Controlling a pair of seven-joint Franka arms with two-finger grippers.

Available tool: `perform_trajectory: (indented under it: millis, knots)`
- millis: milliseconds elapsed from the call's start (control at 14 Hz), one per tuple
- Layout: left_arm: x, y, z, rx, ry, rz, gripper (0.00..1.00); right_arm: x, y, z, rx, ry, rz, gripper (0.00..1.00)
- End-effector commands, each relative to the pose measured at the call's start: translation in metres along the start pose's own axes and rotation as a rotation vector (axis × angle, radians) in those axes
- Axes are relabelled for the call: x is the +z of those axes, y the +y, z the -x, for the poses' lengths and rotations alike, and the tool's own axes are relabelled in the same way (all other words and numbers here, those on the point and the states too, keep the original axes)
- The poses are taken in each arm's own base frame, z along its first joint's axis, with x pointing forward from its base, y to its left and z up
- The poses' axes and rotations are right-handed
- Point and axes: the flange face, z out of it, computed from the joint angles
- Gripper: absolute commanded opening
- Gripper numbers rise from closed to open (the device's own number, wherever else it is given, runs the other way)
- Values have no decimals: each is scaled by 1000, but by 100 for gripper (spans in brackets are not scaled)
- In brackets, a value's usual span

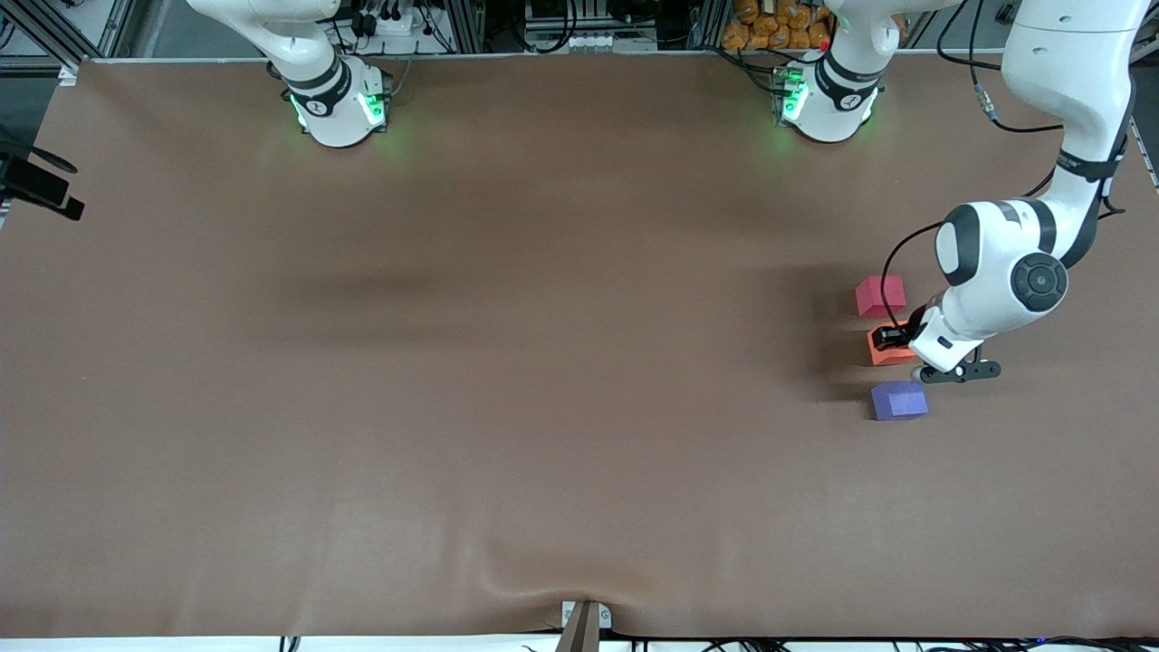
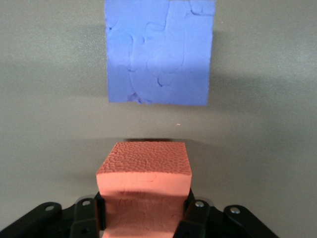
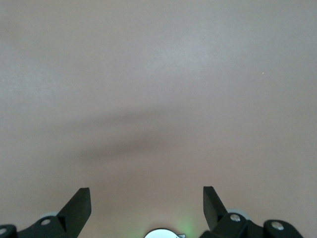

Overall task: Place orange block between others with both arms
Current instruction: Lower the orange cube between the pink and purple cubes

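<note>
The left claw (image 2: 143,218) is clamped on the small matte orange foam cube (image 1: 889,348), between the pinkish-red foam cube (image 1: 880,296) and the blue-purple foam cube (image 1: 898,400). The waiting right claw (image 3: 147,206) gapes wide over bare brown bench (image 1: 507,380).

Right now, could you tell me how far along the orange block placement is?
Nearly done. The orange block already sits in the gap between the pinkish-red cube and the blue-purple cube. In hand: the left claw is shut on it. Left: letting go and pulling away. The right claw waits open over bare table.
</note>
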Motion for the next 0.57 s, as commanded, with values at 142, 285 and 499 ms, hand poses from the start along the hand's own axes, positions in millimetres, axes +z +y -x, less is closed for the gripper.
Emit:
perform_trajectory:
  millis: [142, 285, 499]
  knots:
    - [8, -2, 0, 24, 8, -10, 37, -3, 1, 2, -125, 5, -14, 100]
    - [9, -2, -1, 24, 9, -10, 37, -3, 3, 2, -147, 9, -14, 100]
    - [12, 0, -1, 27, 6, -10, 45, -3, 1, 2, -118, 8, -11, 100]
